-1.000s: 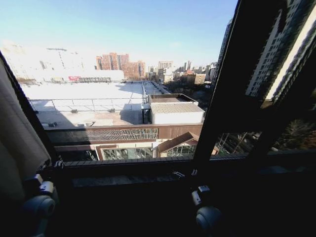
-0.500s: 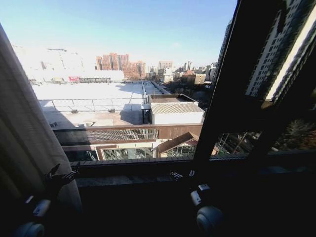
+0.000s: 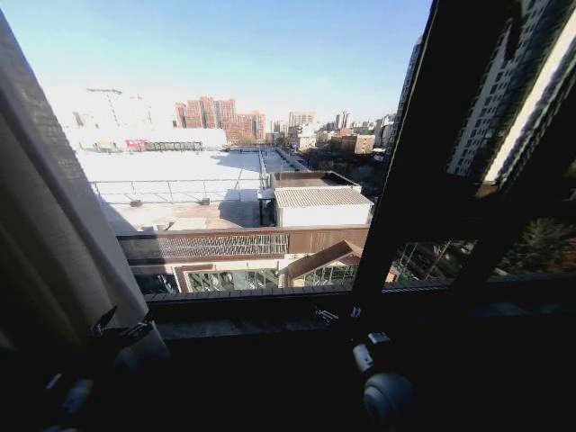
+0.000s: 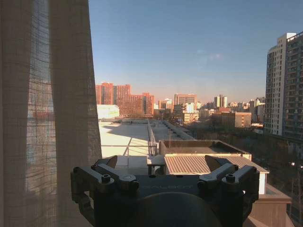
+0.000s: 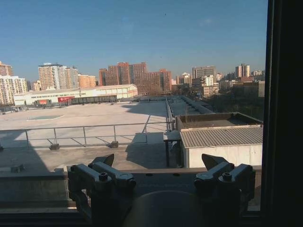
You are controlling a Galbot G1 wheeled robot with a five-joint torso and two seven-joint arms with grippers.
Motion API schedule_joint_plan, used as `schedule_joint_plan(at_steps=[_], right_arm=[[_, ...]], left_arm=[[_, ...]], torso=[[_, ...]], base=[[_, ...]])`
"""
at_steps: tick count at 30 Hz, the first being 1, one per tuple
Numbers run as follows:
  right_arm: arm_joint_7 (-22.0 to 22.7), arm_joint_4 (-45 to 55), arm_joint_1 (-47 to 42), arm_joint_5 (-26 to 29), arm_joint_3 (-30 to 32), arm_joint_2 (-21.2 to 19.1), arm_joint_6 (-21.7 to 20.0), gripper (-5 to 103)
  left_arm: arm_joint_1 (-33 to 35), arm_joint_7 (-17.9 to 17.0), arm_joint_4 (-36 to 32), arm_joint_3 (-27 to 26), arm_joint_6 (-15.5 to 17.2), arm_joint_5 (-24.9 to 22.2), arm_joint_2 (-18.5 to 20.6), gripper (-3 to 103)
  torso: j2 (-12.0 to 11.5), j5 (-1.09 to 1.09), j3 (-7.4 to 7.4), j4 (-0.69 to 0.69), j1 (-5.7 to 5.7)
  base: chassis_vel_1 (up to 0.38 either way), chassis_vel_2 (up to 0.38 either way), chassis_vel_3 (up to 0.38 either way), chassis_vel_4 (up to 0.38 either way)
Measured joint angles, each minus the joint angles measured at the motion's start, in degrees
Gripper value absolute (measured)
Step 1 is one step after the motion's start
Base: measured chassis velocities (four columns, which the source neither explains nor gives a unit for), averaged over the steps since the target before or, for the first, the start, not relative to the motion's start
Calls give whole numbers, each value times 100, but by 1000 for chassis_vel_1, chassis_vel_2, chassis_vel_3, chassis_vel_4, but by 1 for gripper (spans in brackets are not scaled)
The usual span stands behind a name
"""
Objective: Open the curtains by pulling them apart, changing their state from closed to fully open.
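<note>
Beyond the window frame (image 3: 423,180) we saw sunlit rooftops. The curtains (image 3: 54,243) hung bunched at the left edge, beside our left gripper (image 3: 120,326), which gaped open and empty. Our right gripper (image 3: 333,316), likewise spread and empty, hovered at the sill.

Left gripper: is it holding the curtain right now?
No. In the left wrist view the left gripper has its fingers spread with only rooftops between them, and the curtain hangs off to one side.

- My left gripper (image 4: 161,165): black, 2 angular fingers, silver screw heads, faint embossed lettering across its body.
- My right gripper (image 5: 161,163): the same black build, screws on top.
- My wrists look like rounded grey domes in the head view.
</note>
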Motion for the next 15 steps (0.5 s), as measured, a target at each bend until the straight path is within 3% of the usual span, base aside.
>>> schedule_joint_plan(at_steps=[15], right_arm=[[-4,-79,67,1,94,-33,16,100]], left_arm=[[-111,1,-190,149,140,188,-183,100]], torso=[[0,1,0,-1,1]], base=[[-40,-45,42,41]])
